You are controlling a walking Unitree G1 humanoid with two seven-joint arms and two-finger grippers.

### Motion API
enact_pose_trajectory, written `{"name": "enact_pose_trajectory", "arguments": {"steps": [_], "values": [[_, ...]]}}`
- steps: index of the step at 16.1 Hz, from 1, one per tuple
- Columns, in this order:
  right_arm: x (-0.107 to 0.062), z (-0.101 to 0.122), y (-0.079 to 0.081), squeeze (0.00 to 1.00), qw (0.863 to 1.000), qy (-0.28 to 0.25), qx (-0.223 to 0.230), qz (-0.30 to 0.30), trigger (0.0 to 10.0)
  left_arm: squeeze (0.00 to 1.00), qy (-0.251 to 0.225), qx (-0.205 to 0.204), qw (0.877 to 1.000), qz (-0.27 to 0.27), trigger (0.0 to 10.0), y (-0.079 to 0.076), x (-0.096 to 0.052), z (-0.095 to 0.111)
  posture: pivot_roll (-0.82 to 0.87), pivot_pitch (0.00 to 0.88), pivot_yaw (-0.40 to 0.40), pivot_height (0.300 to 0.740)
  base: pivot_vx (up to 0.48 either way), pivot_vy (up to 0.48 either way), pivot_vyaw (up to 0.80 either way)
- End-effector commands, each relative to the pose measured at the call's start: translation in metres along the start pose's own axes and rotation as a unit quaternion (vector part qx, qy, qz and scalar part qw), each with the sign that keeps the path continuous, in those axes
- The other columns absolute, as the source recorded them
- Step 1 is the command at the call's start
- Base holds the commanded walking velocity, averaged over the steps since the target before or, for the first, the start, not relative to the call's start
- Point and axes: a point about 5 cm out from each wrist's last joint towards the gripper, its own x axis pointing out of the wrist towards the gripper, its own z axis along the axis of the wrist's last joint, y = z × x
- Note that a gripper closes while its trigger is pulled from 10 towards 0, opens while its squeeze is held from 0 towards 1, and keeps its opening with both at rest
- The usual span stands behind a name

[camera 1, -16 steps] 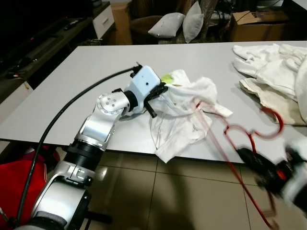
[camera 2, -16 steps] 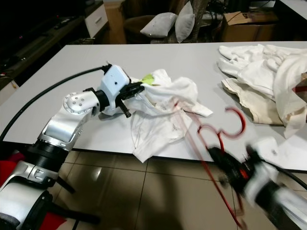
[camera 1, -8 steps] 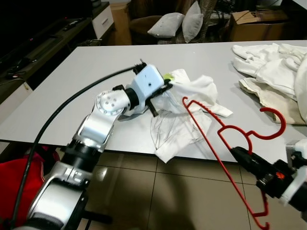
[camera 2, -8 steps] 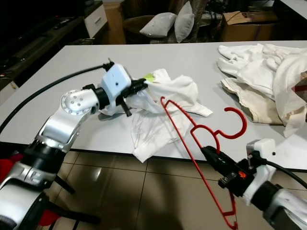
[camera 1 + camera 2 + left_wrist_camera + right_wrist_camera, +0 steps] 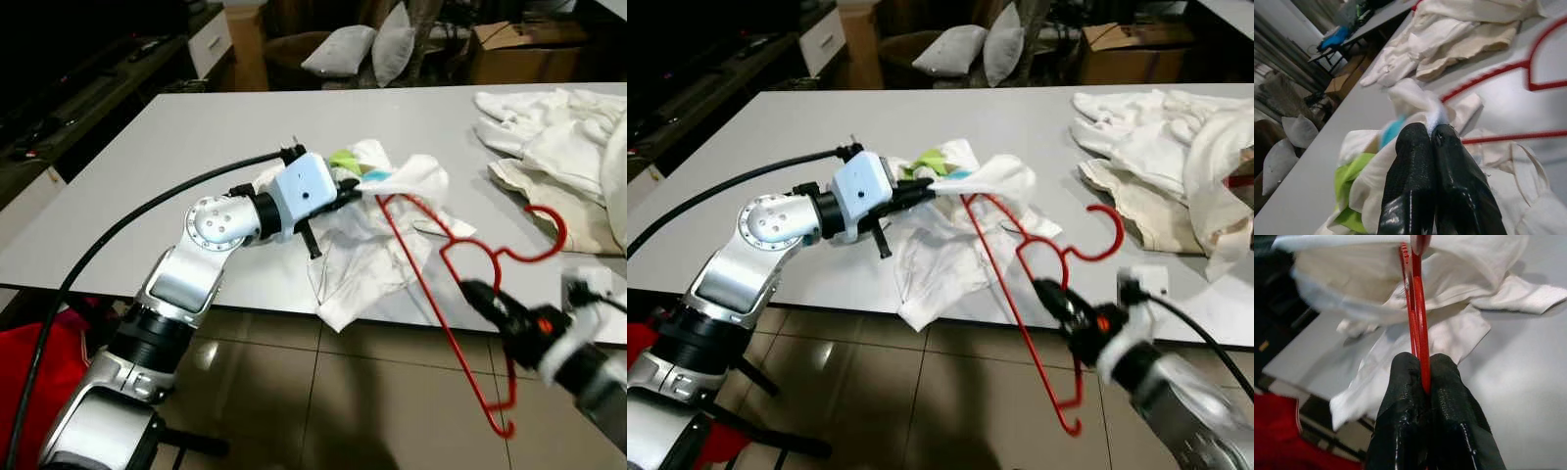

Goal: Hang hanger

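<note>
The red hanger (image 5: 460, 294) sits in the lower right of the left eye view, held by the right gripper (image 5: 477, 294), whose two black fingers (image 5: 1449, 396) are closed tight on one of its thin bars, as the right wrist view confirms. From that grip the hanger runs two ways: one shoulder rises toward the centre of the frame, its tip reaching the raised fold of the white shirt (image 5: 377, 235), while the other end drops off the table edge toward the tiled floor (image 5: 294, 401) at the bottom of the frame. The hook (image 5: 544, 235) curves up to the right, over the grey table (image 5: 147, 147). The left gripper (image 5: 364, 188), just left of centre, is clamped shut on a bunched edge of the shirt and holds that fold lifted off the table; the left wrist view shows the white cloth pinched between its closed fingers (image 5: 1418, 181). The rest of the shirt lies crumpled on the table's near edge, part of it hanging over. A green and blue patch (image 5: 345, 160) shows on the cloth beside the left gripper. A pile of white garments (image 5: 558, 137) lies at the upper right, well apart from the shirt.
</note>
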Motion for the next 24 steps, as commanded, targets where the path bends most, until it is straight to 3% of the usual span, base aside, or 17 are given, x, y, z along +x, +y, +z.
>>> {"name": "enact_pose_trajectory", "arguments": {"steps": [1, 2, 4, 7, 9, 12, 13, 15, 16, 19, 20, 21, 24], "values": [[0.005, -0.002, -0.003, 0.00, 1.000, 0.006, 0.016, -0.020, 10.0, 0.00, 0.016, 0.006, 1.000, 0.000, 0.0, 0.001, -0.006, -0.004, -0.03, 0.000, 0.115, 0.740, 0.000, 0.000, 0.00], [0.007, -0.002, -0.006, 0.00, 0.999, 0.008, 0.022, -0.031, 10.0, 0.00, 0.022, 0.004, 1.000, 0.008, 0.0, 0.002, -0.007, -0.006, -0.03, 0.000, 0.105, 0.740, 0.000, 0.000, 0.00], [0.010, -0.007, -0.016, 0.00, 0.994, 0.024, 0.075, -0.074, 10.0, 0.00, 0.052, 0.005, 0.997, 0.048, 0.0, 0.009, -0.014, -0.014, -0.03, 0.000, 0.075, 0.740, 0.000, 0.000, 0.00], [0.008, -0.013, -0.026, 0.00, 0.987, 0.040, 0.103, -0.115, 10.0, 0.00, 0.064, 0.000, 0.995, 0.071, 0.0, 0.010, -0.020, -0.018, -0.03, 0.000, 0.050, 0.740, 0.000, 0.000, 0.00], [0.014, 0.003, -0.026, 0.00, 0.989, -0.007, 0.108, -0.101, 10.0, 0.00, 0.062, -0.001, 0.995, 0.081, 0.0, 0.006, -0.023, -0.019, -0.03, 0.000, 0.032, 0.740, 0.000, 0.000, 0.00], [0.023, 0.028, -0.026, 0.00, 0.981, -0.082, 0.145, -0.096, 10.0, 0.00, 0.066, 0.012, 0.997, 0.046, 0.0, -0.012, -0.022, -0.023, -0.03, 0.000, 0.009, 0.740, 0.000, 0.000, 0.00], [0.028, 0.027, -0.032, 0.00, 0.970, -0.083, 0.197, -0.114, 10.0, 0.00, 0.052, 0.002, 0.998, 0.043, 0.0, -0.016, -0.021, -0.020, -0.04, 0.000, 0.006, 0.740, 0.000, 0.000, 0.00], [0.044, 0.017, -0.020, 0.00, 0.972, -0.038, 0.221, -0.073, 10.0, 0.00, 0.038, -0.006, 0.998, 0.045, 0.0, -0.017, -0.013, -0.015, -0.04, 0.000, 0.014, 0.740, 0.000, 0.000, 0.00], [0.053, 0.018, -0.016, 0.00, 0.971, -0.038, 0.226, -0.061, 10.0, 0.00, 0.030, 0.001, 0.999, 0.046, 0.0, -0.016, -0.009, -0.012, -0.04, 0.000, 0.020, 0.740, 0.000, 0.000, 0.00], [0.069, 0.034, -0.014, 0.00, 0.949, -0.076, 0.304, -0.048, 10.0, 0.00, -0.015, -0.005, 0.999, 0.052, 0.0, -0.012, -0.002, 0.005, -0.04, 0.000, 0.025, 0.740, 0.000, 0.000, 0.00], [0.072, 0.024, -0.006, 0.00, 0.956, -0.041, 0.289, -0.038, 10.0, 0.00, -0.006, 0.004, 0.999, 0.040, 0.0, -0.018, -0.001, 0.002, -0.04, 0.000, 0.024, 0.740, 0.000, 0.000, 0.00], [0.069, 0.009, 0.009, 0.00, 0.966, 0.010, 0.258, 0.000, 10.0, 0.00, 0.007, 0.010, 0.998, 0.066, 0.0, -0.016, 0.000, -0.001, -0.04, 0.000, 0.023, 0.740, 0.000, 0.000, 0.00], [0.058, -0.008, 0.008, 0.00, 0.973, 0.054, 0.222, -0.015, 10.0, 0.00, 0.001, 0.026, 0.986, 0.166, 0.0, 0.016, -0.005, 0.005, -0.03, 0.000, 0.017, 0.740, 0.000, 0.000, 0.00]]}}
